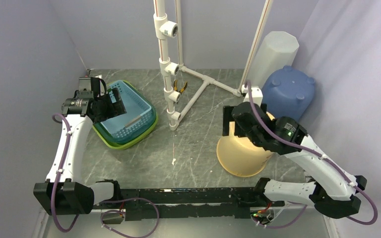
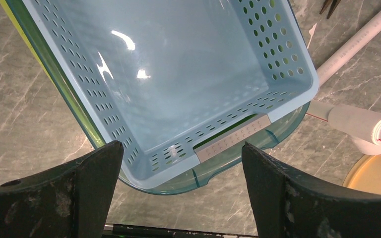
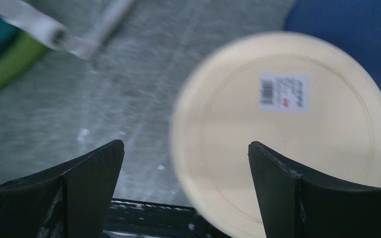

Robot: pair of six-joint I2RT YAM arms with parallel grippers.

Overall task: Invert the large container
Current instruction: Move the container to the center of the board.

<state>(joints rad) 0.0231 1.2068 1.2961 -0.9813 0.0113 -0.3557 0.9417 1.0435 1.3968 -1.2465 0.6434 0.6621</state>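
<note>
Since the cream plastic tub (image 1: 242,154) stands near my right arm with its wide rim down on the marbled table (image 1: 193,148) and its flat base up, I judge the flip itself as good as done. The right wrist view looks straight onto that base, barcode sticker showing, though the picture is smeared. If this tub is the large container meant, the step in hand is the finish: letting go and getting clear.

The right gripper (image 1: 227,123) hangs over the tub's left shoulder, jaws spread wide with nothing between them. From the wrist camera the fingers (image 3: 87,176) straddle the near edge of the base without, as far as I can tell, touching it. The forearm reaches up and inward from its base, wrist bent so the jaws point down at the tub.

The next move calls for a clean lift straight up before any sideways swing, so a finger does not catch the rim and tip the tub. The blue bucket (image 1: 288,91), also bottom up, sits just behind it, and the white pipe frame (image 1: 171,74) stands to the left, so room to swing is tight.

My left gripper (image 1: 113,103) hovers over the nested baskets (image 1: 129,119), jaws equally wide and empty, looking down into the pale blue perforated basket (image 2: 178,74). That arm is well apart from the tub and has no part to play that I can see
</note>
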